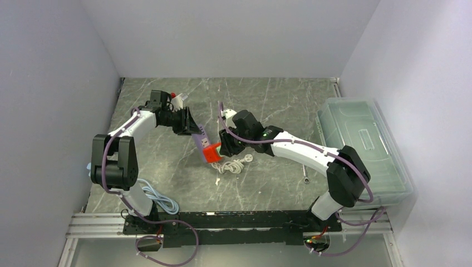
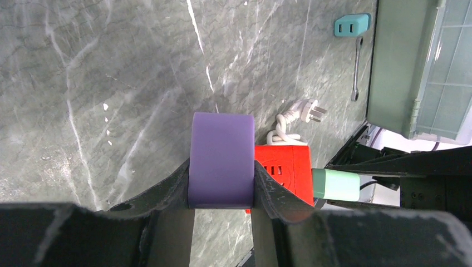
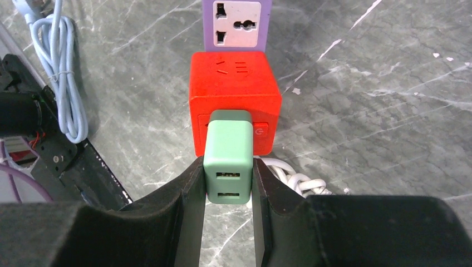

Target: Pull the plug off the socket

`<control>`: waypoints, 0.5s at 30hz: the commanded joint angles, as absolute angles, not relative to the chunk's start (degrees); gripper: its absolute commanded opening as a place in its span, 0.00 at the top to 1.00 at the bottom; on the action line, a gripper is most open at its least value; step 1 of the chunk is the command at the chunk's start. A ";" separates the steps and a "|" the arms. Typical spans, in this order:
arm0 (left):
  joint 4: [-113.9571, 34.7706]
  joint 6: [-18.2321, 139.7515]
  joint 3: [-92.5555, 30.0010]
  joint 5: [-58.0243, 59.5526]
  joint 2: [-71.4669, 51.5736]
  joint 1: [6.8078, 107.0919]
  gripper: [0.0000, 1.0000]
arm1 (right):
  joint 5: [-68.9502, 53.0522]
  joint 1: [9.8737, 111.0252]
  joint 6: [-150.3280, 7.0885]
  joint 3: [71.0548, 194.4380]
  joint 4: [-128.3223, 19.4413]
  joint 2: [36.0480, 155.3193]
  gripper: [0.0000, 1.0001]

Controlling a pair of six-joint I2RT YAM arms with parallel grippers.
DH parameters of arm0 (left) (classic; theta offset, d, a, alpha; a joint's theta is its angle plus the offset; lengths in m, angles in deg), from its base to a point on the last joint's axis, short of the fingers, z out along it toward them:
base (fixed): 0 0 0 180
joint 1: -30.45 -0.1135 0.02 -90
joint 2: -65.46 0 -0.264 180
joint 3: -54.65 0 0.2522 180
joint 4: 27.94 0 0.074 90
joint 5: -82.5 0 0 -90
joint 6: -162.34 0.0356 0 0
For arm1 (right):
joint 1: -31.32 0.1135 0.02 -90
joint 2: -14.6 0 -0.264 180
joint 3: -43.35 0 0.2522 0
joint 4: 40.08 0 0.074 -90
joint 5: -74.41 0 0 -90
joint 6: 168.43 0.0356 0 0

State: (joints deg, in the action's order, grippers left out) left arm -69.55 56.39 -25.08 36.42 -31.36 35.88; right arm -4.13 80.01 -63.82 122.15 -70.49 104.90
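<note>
1. Pinching the green plug (image 3: 228,150) tight, the right gripper (image 3: 227,169) holds it while it sits in the red socket (image 3: 234,83).
2. The left gripper (image 2: 222,169) squeezes the purple block (image 2: 221,150), right against the socket.
3. The right wrist view shows the block's plug holes (image 3: 236,23).

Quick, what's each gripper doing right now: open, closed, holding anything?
Left gripper: closed on the purple adapter.
Right gripper: closed on the green plug, which sits against the red socket cube.
</note>
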 commanded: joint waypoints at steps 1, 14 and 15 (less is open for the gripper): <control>-67.75 55.68 -26.03 40.99 -27.62 37.24 1.00 | 5.91 80.72 -66.71 121.27 -65.21 102.56 1.00; -68.75 56.78 -26.48 39.19 -27.75 37.75 1.00 | 14.10 80.19 -68.18 117.95 -61.11 101.07 1.00; -68.73 56.78 -26.36 39.03 -27.71 37.75 1.00 | 13.76 80.19 -67.97 117.93 -61.06 100.96 1.00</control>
